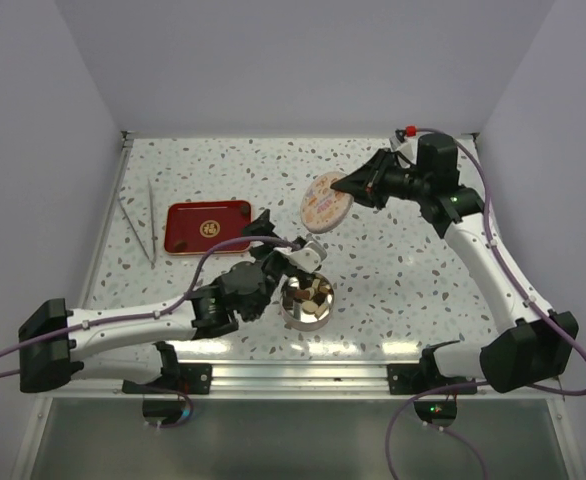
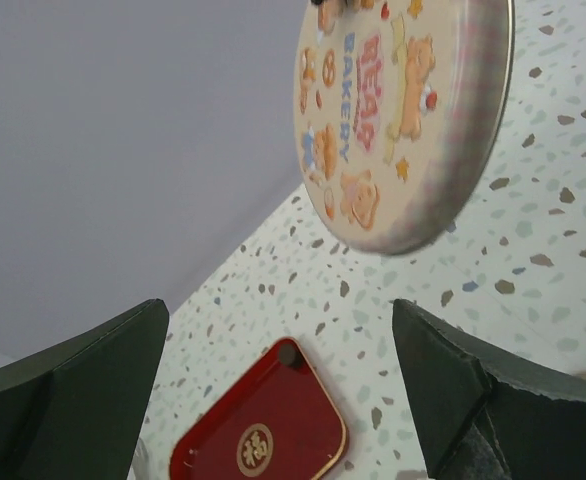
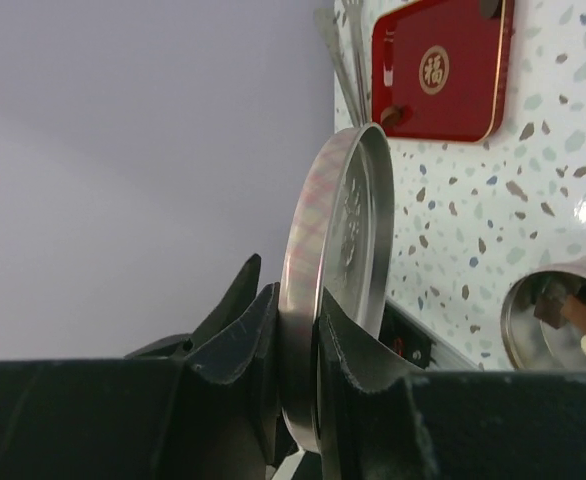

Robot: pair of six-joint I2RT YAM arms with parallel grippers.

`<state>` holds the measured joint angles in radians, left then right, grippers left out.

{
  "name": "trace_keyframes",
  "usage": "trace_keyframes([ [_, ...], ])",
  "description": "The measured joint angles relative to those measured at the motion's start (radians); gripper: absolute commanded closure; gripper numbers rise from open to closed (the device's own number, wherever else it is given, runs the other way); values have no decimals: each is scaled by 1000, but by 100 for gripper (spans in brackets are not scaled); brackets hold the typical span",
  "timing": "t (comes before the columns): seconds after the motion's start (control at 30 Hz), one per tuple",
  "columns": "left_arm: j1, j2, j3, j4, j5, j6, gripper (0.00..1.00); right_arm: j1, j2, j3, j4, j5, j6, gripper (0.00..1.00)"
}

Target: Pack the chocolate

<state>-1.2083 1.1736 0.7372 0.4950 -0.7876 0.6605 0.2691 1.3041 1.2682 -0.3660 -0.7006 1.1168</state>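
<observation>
— Okay, left gripper (image 2: 278, 312)?
— Mine is spread as wide as it goes, with nothing between the fingers. The top view puts it just beyond the round tin (image 1: 308, 320), slightly left.
— Right gripper (image 3: 298, 300)?
— Pinched on the lid (image 3: 338, 260), rim edge-on between my fingers. The lid is held tilted, beyond the tin. The left wrist and top views show its printed face, with bears and lettering.
— Chocolate (image 1: 310, 293)?
— Inside the tin: brown, tan and cream pieces. The right wrist view catches a few; the left wrist view misses the tin's inside.
— Anything else?
— Red tray (image 1: 208, 227) left of the tin, tweezers (image 1: 136, 222) farther left. Only the top view shows the tweezers whole.
</observation>
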Motion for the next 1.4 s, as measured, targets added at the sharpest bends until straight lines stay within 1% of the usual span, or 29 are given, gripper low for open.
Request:
trace_keyframes([
  [0.2, -2, -157, -57, -194, 13, -230, 0, -13, 19, 14, 3, 52, -38, 100],
  [0.33, -3, -237, -59, -335, 88, -393, 0, -15, 19, 13, 18, 65, -45, 100],
  [0.53, -3, -260, -63, -522, 263, -648, 0, -18, 16, -26, 46, 75, -55, 100],
  [0.7, 0, -262, -101, -621, 351, -909, 0, -20, -29, -134, 37, 78, -90, 100],
  [0.77, 24, -275, -117, -648, 388, -1011, 0, -20, -66, -198, 22, 74, -114, 100],
  [0.83, 83, -303, -143, -657, 440, -1118, 0, -20, -104, -267, 15, 61, -139, 99],
  [0.93, 200, -361, -195, -634, 544, -1258, 0, -20, -137, -357, -4, 40, -184, 98],
  [1.03, 312, -401, -259, -558, 680, -1386, 0, -20, -140, -416, -35, 24, -229, 99],
  [1.1, 363, -379, -279, -499, 769, -1452, 0, -20, -140, -454, -38, 18, -250, 99],
  [1.2, 390, -286, -280, -409, 884, -1521, 0, -20, -140, -505, -28, -5, -265, 99],
  [1.27, 390, -227, -275, -386, 931, -1545, 0, -19, -140, -533, -8, -28, -266, 100],
  [1.4, 391, -201, -254, -412, 940, -1569, 0, -19, -141, -579, 41, -62, -269, 100],
])
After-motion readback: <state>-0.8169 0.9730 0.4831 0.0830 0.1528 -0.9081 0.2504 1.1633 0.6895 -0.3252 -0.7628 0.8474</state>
